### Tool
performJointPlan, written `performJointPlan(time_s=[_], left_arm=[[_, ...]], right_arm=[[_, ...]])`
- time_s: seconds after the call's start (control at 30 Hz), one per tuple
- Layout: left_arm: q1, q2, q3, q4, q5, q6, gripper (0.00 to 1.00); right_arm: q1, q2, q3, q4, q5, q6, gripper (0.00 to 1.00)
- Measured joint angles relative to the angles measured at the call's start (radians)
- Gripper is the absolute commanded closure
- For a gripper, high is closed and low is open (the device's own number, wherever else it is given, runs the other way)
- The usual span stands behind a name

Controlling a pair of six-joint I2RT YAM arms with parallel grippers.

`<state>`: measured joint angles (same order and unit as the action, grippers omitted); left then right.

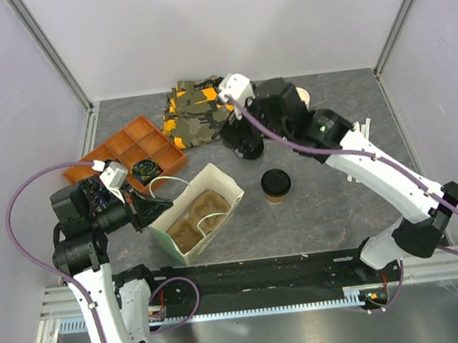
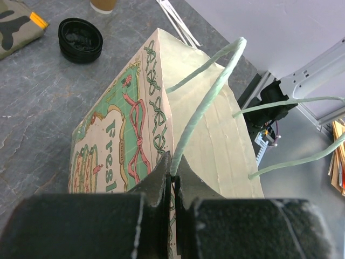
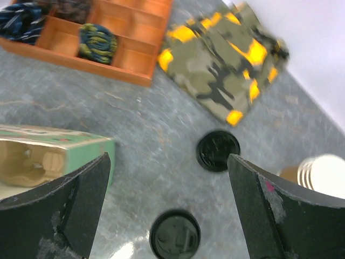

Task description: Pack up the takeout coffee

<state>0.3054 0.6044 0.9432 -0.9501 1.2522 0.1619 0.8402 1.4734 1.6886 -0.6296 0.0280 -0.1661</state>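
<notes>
The takeout coffee point(image 1: 276, 184) is a small brown cup with a black lid point(image 3: 174, 235). It stands upright on the table just right of the printed paper bag point(image 1: 196, 212). The bag's mouth is open, and brown paper shows inside. My left gripper point(image 2: 173, 159) is shut on the bag's pale green cord handle point(image 2: 207, 102) at the bag's left side point(image 1: 143, 209). My right gripper point(image 3: 168, 157) is open wide and empty. It hovers above the table behind the coffee point(image 1: 247, 145), which sits low between its fingers in the right wrist view.
A stack of black lids point(image 3: 217, 151) lies behind the coffee. A camouflage cloth point(image 1: 194, 110) and a stack of lidless cups point(image 3: 321, 175) are at the back. An orange compartment tray point(image 1: 125, 154) sits at back left. White sticks point(image 1: 364, 129) lie to the right.
</notes>
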Motion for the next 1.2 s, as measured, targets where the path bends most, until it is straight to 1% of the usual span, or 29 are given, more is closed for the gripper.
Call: performJointPlan(time_s=[0.13,0.2,0.27,0.47,0.53,0.67,0.97,1.2], left_arm=[[0.0,0.01,0.0,0.0,-0.014,0.0,0.98],[0.0,0.004,0.0,0.0,-0.017,0.0,0.98],[0.0,-0.001,0.0,0.0,-0.021,0.0,0.98],[0.0,-0.015,0.0,-0.003,-0.022,0.0,0.98],[0.0,-0.021,0.0,-0.009,-0.022,0.0,0.98],[0.0,-0.024,0.0,-0.033,-0.021,0.012,0.98],[0.0,-0.025,0.024,-0.078,-0.012,0.072,0.98],[0.0,-0.026,0.041,-0.117,0.004,0.121,0.98]], right_arm=[[-0.125,0.034,0.062,-0.1,-0.031,0.049,0.02],[-0.176,0.034,0.057,-0.169,-0.031,0.05,0.02],[-0.199,0.033,0.032,-0.237,-0.027,0.04,0.02],[-0.194,0.043,-0.197,-0.339,0.003,-0.061,0.02],[-0.194,0.072,-0.229,-0.361,0.012,-0.088,0.02],[-0.195,0.127,-0.253,-0.364,0.022,-0.122,0.02],[-0.195,0.131,-0.326,-0.326,0.018,-0.119,0.02],[-0.195,0.13,-0.348,-0.294,-0.024,-0.114,0.02]])
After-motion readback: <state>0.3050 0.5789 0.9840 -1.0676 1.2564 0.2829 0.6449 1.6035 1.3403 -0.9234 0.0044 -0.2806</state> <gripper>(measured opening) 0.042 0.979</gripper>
